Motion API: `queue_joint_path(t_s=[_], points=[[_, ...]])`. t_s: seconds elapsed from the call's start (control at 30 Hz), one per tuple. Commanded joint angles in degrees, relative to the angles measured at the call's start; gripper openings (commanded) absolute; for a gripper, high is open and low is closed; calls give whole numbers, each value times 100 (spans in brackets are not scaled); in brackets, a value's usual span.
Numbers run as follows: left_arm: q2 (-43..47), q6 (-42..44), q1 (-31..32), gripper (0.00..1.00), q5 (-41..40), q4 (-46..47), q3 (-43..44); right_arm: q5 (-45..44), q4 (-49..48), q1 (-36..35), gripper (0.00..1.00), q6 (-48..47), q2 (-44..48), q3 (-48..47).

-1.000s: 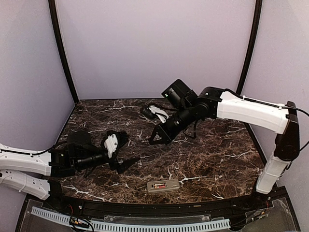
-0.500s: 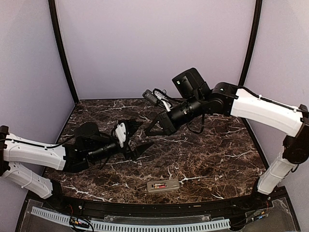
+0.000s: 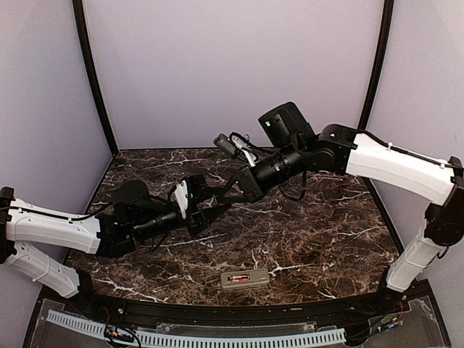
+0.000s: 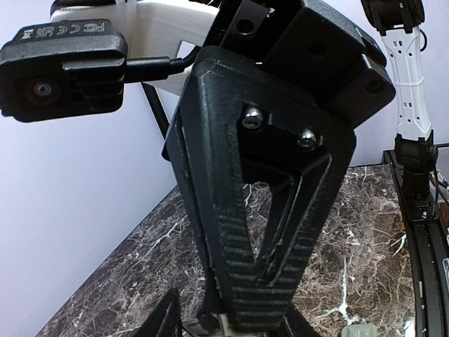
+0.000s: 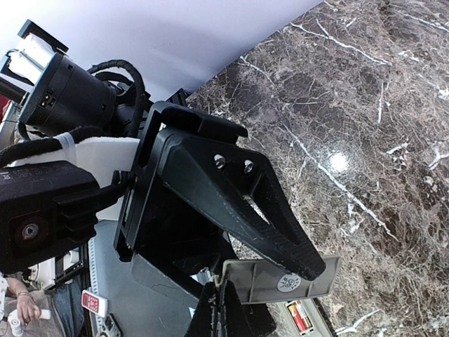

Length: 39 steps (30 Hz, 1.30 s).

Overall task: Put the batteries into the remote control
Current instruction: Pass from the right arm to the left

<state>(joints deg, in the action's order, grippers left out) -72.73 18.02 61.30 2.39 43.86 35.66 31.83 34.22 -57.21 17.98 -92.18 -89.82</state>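
Where the two arms meet in the air above the marble table (image 3: 326,232), the left gripper (image 3: 210,203) and the right gripper (image 3: 226,194) are found tip to tip, pointed at each other.

Right gripper: its fingers (image 5: 210,312) are seen pressed nearly together on one edge of a flat grey cover piece (image 5: 280,279), which is held clear of the table.

Left gripper: its fingers (image 4: 167,319) are partly open and closing, and one ribbed finger of the right gripper is seen between them. From the right wrist camera, one left finger is seen overlapping the cover piece, but contact cannot be confirmed.

The remote control (image 3: 245,278) is noted below both grippers and back toward the arm bases, well apart from them. It is laid flat on the table, back up. Two red batteries are seen in its open compartment.
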Motion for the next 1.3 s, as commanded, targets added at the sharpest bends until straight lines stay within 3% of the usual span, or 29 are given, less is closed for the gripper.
queue_joint_path(t_s=[0.0,0.37,0.53,0.67,1.03,1.17,1.27], points=[[5,-92,14,38,42,18,153,64,-236,-1,0,45,86,61],[42,-8,14,24,53,-15,113,142,-354,1,0,135,61,44],[73,-55,14,5,73,-43,108,163,-364,-1,0,145,44,52],[98,-274,14,0,104,-51,109,170,-403,5,0,123,70,60],[195,-988,14,0,5,-55,25,-36,-761,70,41,-207,568,290],[233,-1609,14,0,-289,-274,222,-826,-1184,86,44,-668,1119,870],[275,-2475,14,0,-664,-595,514,-1535,-2254,91,45,-1340,1725,1999]])
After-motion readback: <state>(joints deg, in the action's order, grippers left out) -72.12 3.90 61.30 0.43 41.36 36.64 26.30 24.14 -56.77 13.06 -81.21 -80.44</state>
